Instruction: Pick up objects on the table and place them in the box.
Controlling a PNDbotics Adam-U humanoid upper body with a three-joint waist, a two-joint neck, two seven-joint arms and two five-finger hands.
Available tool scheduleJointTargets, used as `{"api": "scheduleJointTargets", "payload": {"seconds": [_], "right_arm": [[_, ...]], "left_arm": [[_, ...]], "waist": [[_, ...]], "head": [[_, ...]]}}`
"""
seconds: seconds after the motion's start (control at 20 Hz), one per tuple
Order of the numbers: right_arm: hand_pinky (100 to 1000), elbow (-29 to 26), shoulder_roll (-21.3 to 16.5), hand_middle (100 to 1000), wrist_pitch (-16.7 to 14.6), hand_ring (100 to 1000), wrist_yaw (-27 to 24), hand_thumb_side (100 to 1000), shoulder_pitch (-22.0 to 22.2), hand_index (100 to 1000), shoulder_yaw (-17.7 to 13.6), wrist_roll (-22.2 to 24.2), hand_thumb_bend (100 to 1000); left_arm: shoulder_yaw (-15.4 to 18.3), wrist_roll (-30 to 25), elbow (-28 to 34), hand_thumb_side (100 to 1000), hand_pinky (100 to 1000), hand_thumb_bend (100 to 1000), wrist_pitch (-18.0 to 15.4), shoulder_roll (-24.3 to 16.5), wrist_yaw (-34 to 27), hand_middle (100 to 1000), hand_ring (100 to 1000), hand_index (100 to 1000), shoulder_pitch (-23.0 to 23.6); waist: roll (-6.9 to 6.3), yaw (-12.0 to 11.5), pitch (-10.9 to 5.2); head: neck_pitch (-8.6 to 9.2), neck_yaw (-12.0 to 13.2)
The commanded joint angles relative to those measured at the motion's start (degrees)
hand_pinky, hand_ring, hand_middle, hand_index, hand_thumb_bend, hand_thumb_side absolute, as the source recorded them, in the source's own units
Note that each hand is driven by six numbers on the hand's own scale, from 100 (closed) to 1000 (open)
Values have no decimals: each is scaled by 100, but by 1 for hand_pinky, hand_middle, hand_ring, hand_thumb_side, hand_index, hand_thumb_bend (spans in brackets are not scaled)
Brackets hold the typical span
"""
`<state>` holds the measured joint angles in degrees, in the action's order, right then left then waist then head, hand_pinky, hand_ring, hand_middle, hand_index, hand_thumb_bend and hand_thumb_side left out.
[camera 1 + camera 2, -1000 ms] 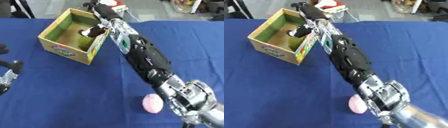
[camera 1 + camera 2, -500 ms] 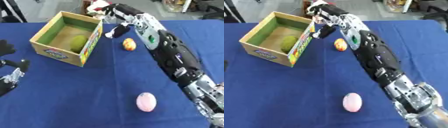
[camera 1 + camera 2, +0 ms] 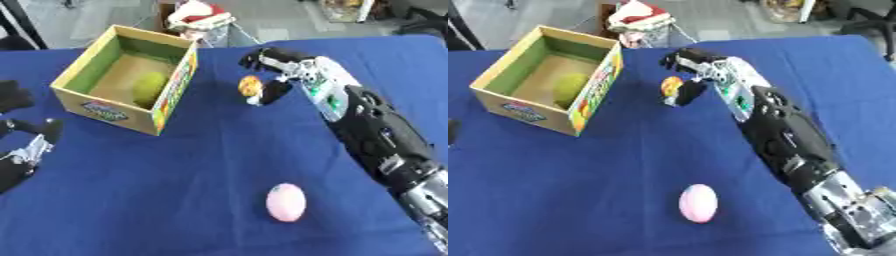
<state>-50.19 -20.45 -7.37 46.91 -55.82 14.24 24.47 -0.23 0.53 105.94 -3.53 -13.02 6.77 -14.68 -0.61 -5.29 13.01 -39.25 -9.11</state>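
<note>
1. We see a small orange-yellow ball (image 3: 250,85) at upper centre on the blue bench (image 3: 192,190), a pink egg (image 3: 286,202) at lower centre.
2. The box (image 3: 122,115), upper left, holds a green fruit (image 3: 149,88).
3. Our right robot hand (image 3: 278,75) is curled around the ball.
4. Our left robot hand (image 3: 19,155), lower left, is relaxed and grasps nothing.

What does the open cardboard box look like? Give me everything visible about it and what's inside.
The cardboard box stands upright on the blue table, on the robot's far left, turned corner-on to the camera. Its top is open. The outer walls are tan with a colourful printed label on the near face and along one side; the inner walls look green, the floor brown. A yellow-green rounded object lies inside against the right wall. Neither hand touches the box.
</note>
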Motion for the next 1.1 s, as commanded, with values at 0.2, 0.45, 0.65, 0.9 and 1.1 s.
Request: {"api": "scheduleJointTargets", "payload": {"seconds": [0.2, 0.45, 0.65, 0.9, 1.1], "right_arm": [[813, 385, -7, 817, 30, 824, 605, 310, -96, 886, -256, -330, 399], [793, 596, 107, 776, 193, 798, 845, 264, -146, 808, -459, -834, 354], [754, 610, 176, 699, 379, 751, 921, 123, -189, 615, -563, -1558, 142], [721, 446, 225, 625, 530, 707, 806, 100, -236, 490, -562, -2396, 100], [699, 329, 281, 587, 649, 678, 694, 100, -293, 449, -542, -2945, 100]], "left_arm": [[47, 21, 66, 271, 502, 523, -12, -115, 22, 694, 743, 824, -47], [41, 14, 65, 271, 502, 521, -12, -108, 16, 695, 743, 825, -56], [34, 6, 66, 272, 502, 519, -13, -103, 14, 695, 743, 825, -67], [28, 1, 65, 272, 503, 518, -14, -100, 11, 695, 744, 825, -72], [21, -6, 64, 272, 503, 517, -16, -99, 6, 696, 744, 825, -76]], "waist": [[-20, -25, -115], [-21, -52, -106], [-22, -78, -99], [-6, -102, -105], [6, -123, -113]], "head": [[33, 20], [47, 14], [55, 10], [51, -10], [52, -38]]}}
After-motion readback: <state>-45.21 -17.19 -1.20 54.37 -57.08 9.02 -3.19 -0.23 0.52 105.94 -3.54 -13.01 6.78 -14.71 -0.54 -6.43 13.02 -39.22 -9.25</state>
